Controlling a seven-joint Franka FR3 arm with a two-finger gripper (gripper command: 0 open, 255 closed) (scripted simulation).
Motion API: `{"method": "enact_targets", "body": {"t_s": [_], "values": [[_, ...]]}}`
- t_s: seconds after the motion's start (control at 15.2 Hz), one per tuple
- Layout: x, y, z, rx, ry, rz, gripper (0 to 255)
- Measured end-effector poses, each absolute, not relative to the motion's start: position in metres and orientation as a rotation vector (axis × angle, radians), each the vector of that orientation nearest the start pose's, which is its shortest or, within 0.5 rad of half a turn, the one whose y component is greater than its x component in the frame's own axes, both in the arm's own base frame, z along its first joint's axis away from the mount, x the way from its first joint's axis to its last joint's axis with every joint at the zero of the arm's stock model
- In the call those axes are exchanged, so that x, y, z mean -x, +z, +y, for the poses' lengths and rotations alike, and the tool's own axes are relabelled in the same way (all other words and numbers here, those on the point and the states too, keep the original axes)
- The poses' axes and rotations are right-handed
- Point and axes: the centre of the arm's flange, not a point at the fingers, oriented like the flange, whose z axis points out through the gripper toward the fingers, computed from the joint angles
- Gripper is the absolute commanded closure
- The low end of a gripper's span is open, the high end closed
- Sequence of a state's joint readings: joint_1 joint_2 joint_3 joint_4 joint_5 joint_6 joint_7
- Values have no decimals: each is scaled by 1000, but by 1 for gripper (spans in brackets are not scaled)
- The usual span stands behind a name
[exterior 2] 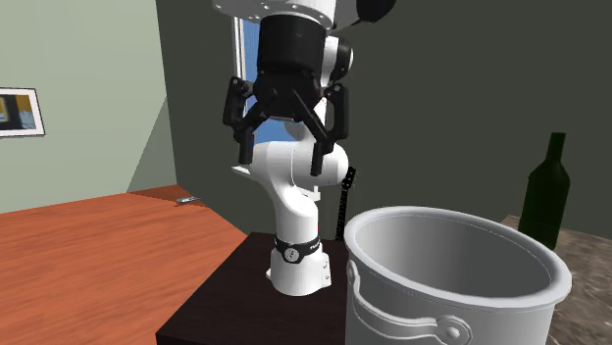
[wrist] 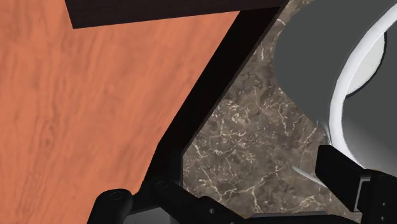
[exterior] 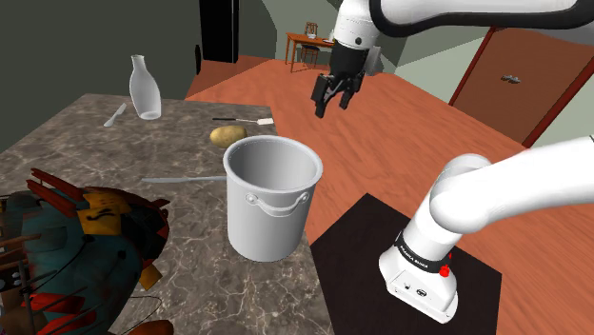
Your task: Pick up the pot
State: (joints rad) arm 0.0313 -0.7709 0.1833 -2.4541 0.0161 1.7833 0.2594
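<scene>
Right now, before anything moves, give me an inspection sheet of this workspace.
Surface: dark veined stone countertop.
Job's things: pale grey pot, upright, empty, bail handle hanging down its side.
Clutter: potato, pale bottle, spoon, colourful tangled object.
Claw: open, holding nothing, in the air near the countertop's edge, apart from the pot.
Cables: thin black strand beside the colourful tangled object, possibly a cable.
Surroundings: reddish wooden floor, brown door, distant wooden table.

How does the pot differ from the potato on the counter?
The pot is large, pale grey and stands upright, open-topped; the potato is small, tan and lies flat. Both rest on the marbled counter, apart from the gripper.
</scene>
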Motion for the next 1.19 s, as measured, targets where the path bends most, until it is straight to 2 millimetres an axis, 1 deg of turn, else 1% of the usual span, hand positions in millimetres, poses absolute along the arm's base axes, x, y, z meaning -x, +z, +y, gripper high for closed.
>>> {"method": "enact_targets", "body": {"t_s": [0.2, 0.4, 0.53, 0.73, 1.06, 1.12, 1.19], "values": [[-327, 533, 110, 3205, -133, 175, 0], [-330, 506, 139, 3188, -84, 202, 0], [-330, 497, 157, 3177, -57, 217, 0], [-332, 481, 165, 3173, -48, 222, 0], [-331, 454, 164, 3172, -46, 224, 0], [-331, 453, 164, 3172, -46, 224, 255], [-331, 452, 164, 3172, -46, 224, 255]]}}
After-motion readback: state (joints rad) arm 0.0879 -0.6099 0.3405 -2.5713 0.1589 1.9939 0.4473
